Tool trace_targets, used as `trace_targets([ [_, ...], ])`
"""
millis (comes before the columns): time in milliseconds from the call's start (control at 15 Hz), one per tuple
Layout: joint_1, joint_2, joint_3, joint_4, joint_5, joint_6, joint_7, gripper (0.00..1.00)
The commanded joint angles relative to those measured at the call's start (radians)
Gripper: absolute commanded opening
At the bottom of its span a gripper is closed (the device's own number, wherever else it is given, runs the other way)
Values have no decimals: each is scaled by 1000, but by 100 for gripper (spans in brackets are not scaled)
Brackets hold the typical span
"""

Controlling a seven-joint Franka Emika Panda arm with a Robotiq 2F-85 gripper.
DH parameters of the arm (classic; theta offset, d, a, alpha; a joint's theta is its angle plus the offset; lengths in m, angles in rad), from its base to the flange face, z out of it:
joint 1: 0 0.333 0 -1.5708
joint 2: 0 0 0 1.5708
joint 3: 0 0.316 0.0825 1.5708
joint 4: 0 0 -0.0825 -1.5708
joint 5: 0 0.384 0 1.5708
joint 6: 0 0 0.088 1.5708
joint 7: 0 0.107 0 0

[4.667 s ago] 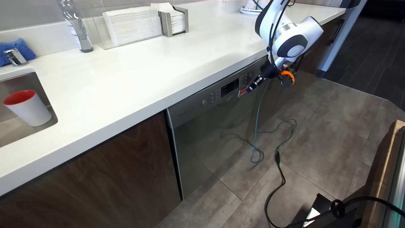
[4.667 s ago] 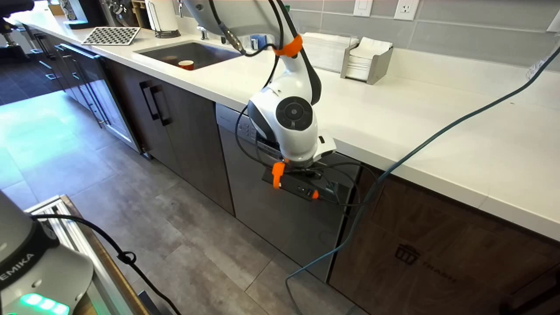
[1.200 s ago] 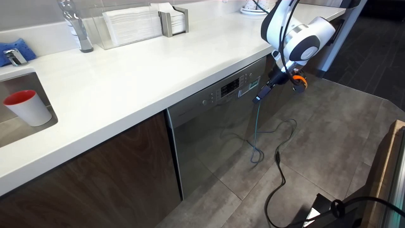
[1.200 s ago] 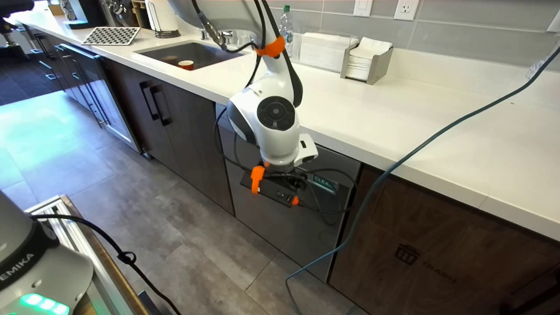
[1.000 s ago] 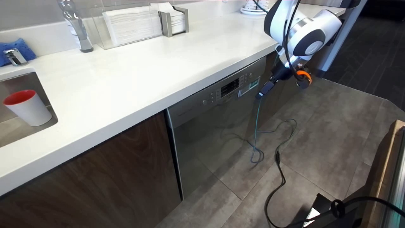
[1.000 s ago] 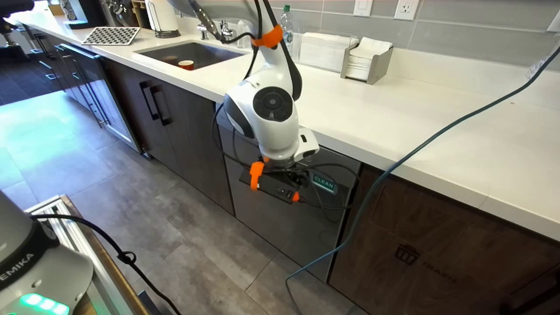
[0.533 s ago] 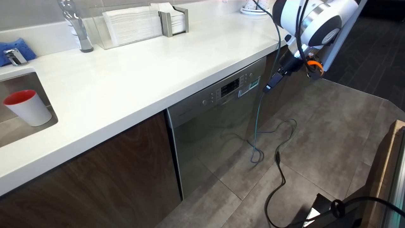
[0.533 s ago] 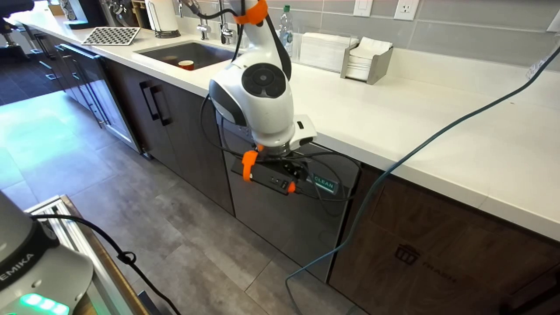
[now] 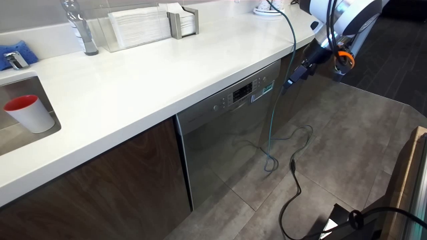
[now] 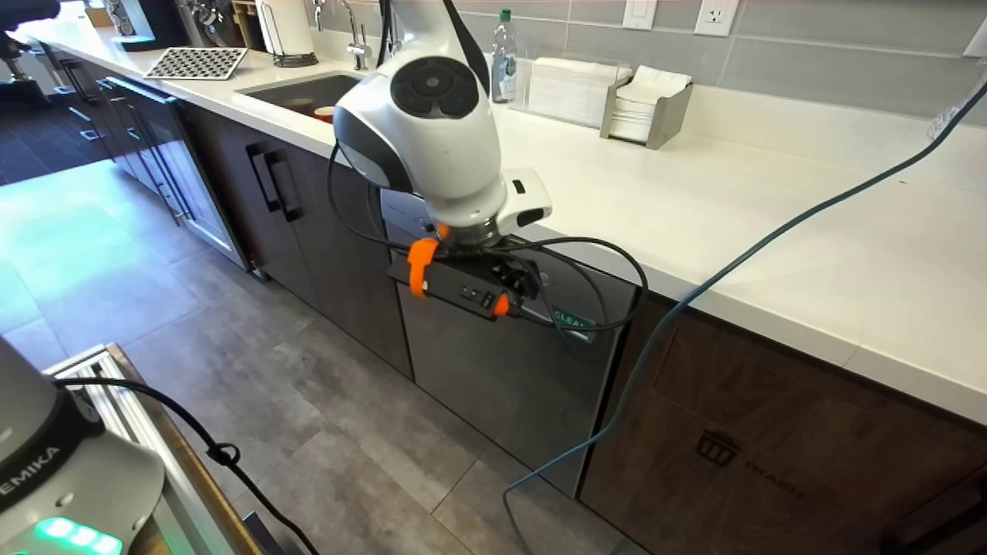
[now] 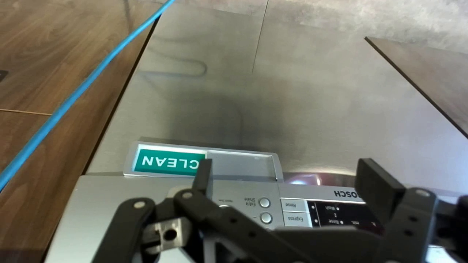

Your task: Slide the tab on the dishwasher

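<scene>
The Bosch dishwasher (image 9: 217,150) stands closed beneath the white countertop (image 9: 213,63); just under its control panel (image 9: 228,99), a silver-framed slide sign (image 11: 241,166) shows a green CLEAN label (image 11: 168,160) at one end and plain grey across the rest; the gripper (image 11: 289,177) hangs in the air, jaws spread wide, apart from the sign; a blue cable (image 11: 69,104) runs before the neighbouring wood cabinet (image 11: 55,47); a white cup (image 9: 31,118), red inside, sits in the steel sink (image 9: 20,87).
</scene>
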Motion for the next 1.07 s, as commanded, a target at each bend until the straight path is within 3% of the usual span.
trace_targets([
  [0,25,-90,-8,-76,-68,34,83,100],
  [267,92,-60,37,-44,-62,110,171,100],
  [333,61,-46,25,-29,-27,66,104,100],
  [533,97,-46,37,-29,-27,97,138,100],
  [1000,93,-46,35,-29,-27,97,139,100],
])
